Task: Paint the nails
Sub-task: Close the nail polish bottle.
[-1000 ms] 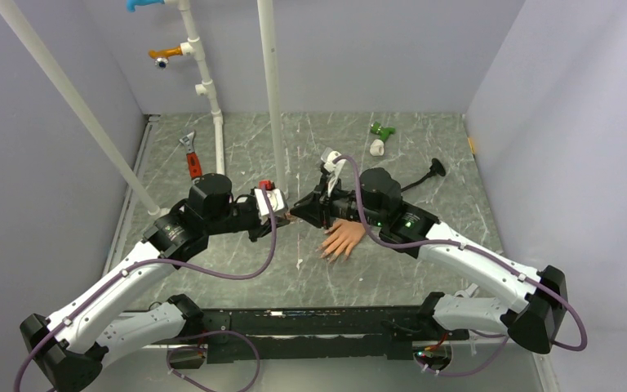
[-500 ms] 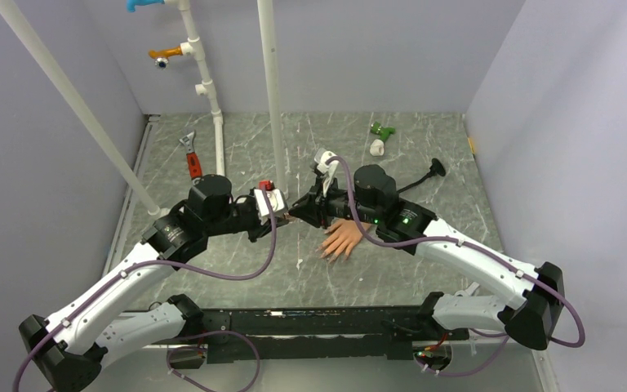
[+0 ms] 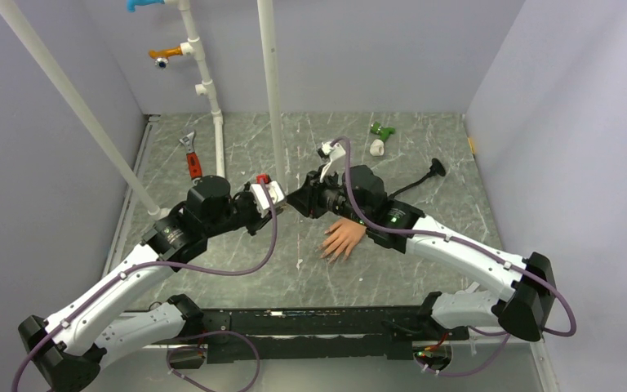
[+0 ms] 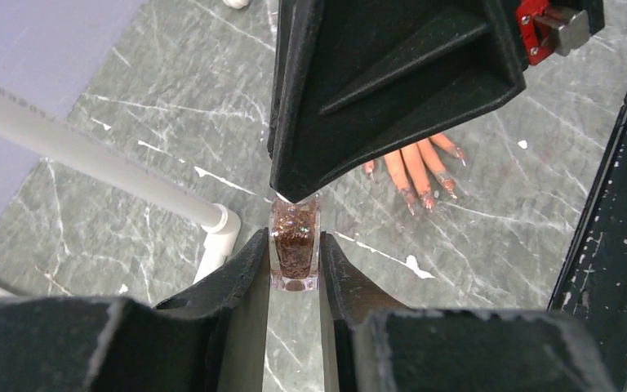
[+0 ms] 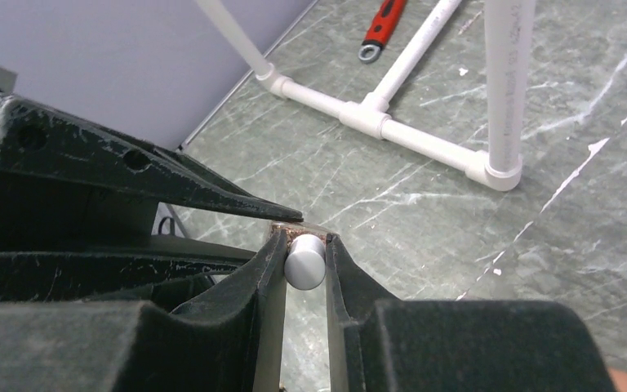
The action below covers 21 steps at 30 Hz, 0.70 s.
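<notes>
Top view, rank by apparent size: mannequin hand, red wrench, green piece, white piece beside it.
1. mannequin hand, wrist partly under the right arm
2. red wrench, about as long but thinner
3. green piece and white piece: too close to rank

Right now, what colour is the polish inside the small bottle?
Glittery reddish-brown, inside a clear bottle; it shows best in the left wrist view.
</notes>
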Motion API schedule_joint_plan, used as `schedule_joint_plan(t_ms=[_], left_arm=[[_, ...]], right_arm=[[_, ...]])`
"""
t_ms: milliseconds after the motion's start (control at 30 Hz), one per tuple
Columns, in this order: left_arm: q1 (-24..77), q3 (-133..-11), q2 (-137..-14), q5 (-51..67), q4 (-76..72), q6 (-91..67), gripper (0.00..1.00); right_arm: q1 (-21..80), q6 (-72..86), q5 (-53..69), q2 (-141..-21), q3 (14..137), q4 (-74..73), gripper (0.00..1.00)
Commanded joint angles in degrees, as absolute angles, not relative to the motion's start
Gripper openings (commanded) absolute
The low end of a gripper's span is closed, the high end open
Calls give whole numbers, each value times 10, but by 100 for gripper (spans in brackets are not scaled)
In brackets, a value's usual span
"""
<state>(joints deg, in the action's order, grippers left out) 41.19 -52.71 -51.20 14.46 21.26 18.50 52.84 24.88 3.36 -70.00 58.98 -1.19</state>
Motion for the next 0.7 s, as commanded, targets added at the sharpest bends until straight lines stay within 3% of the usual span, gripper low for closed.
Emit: schedule_joint_plan(t_ms=[0,133,200,333,433,667], left_arm=[[409,-538,-493,94,159,180,0],[409,-537,-494,89,159,183,0],[409,-537,-495,90,160,183,0],[409,-539,-497,90,166,186,0],[409,-540,-497,91,170,189,0],[410,-539,-493,94,167,187,0]], right_arm=[[536,281,-34,-712,614,-56,0],[539,277,-40,-714,629,-74,3],[540,270,-40,-711,631,-77,15],[540,240,-41,-705,643,-96,51],[538,214,-46,-702,654,-105,69],[519,153,-16,-678,676,-115,87]])
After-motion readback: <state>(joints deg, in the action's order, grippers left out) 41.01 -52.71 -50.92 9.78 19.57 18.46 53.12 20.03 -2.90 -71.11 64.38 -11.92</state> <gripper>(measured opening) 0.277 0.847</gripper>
